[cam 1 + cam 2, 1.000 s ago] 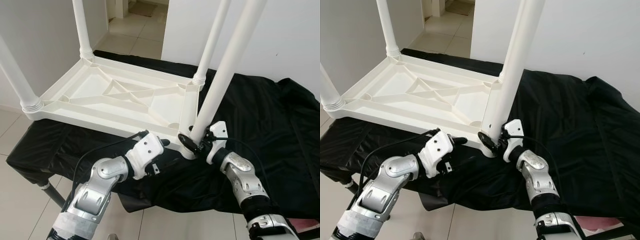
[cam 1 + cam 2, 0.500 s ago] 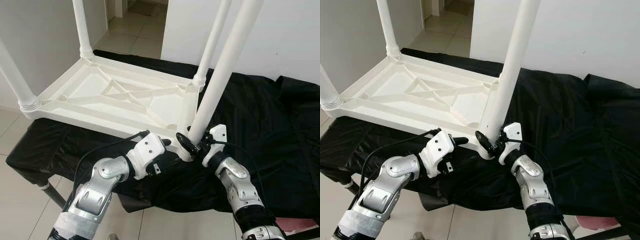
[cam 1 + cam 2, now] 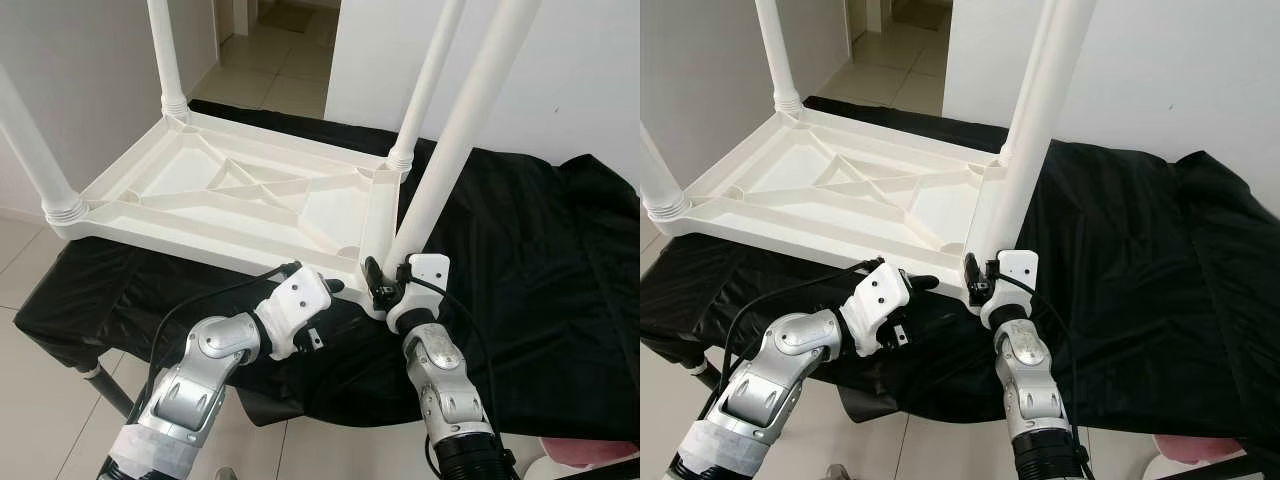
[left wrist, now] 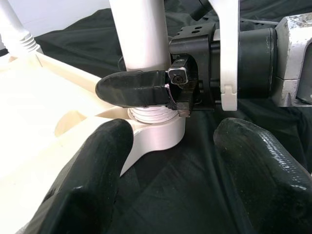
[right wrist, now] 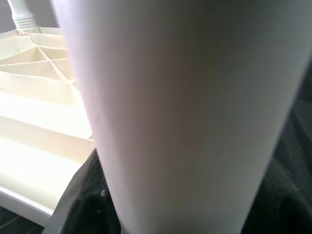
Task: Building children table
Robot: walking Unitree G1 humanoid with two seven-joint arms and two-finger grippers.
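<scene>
While the white tabletop [image 3: 230,195] lies upside down on the black-draped surface [image 3: 520,230], three legs stand seated and I judge the fourth leg [image 3: 450,150] at the near corner not fully home. My right gripper [image 3: 385,283] clamps its base; my left gripper [image 3: 325,290] rests beside, fingers [image 4: 92,170] spread wide. Since a second ago, my right forearm has swung inward and the leg leans about as before.
</scene>
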